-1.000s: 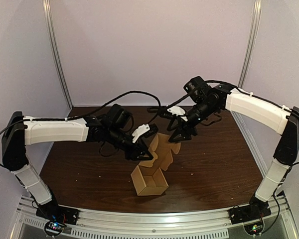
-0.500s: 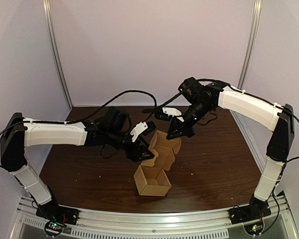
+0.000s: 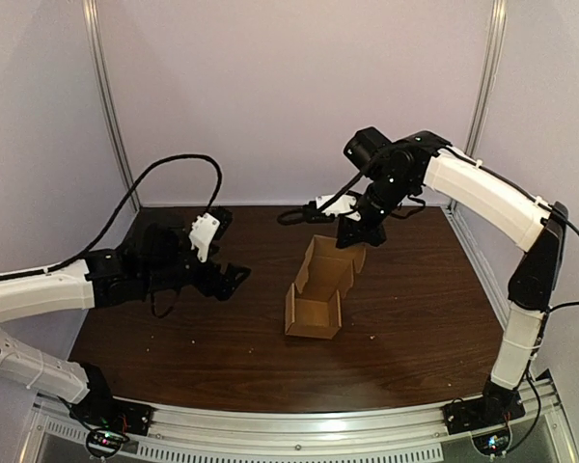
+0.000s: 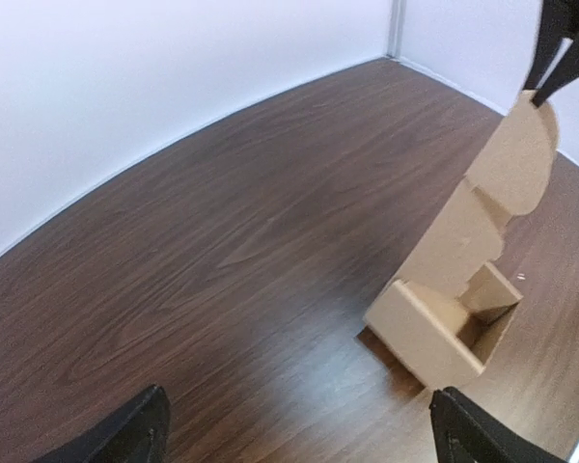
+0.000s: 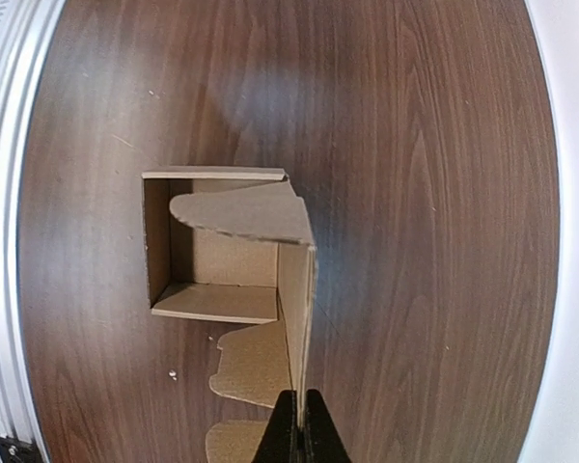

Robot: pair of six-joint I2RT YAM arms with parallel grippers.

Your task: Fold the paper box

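A dark wooden surface (image 3: pixel 174 347) is seen from above, with pale walls around it and two white and black robot arms reaching in from the near edge.

A brown paper box (image 3: pixel 317 307) stands a little right of the middle of the surface, resting on its base with its top open. One tall flap rises from its far side, with rounded tabs along its edges.

The right arm bends over from the right, and the right tool (image 3: pixel 353 237) meets the top edge of that tall flap. In the right wrist view, looking straight down, the right tool (image 5: pixel 299 426) has its two black fingers drawn narrow, pinching the thin upper edge of the flap between them. Below sits the square opening of the box (image 5: pixel 227 256), with a curved tab leaning over it.

The left arm lies low on the left side, and the left tool (image 3: pixel 234 278) is well apart from the box. In the left wrist view, the left tool (image 4: pixel 299 397) is spread wide with only bare wood between its two black fingertips (image 4: pixel 135 429). The box (image 4: pixel 444 328) stands ahead and to the right.
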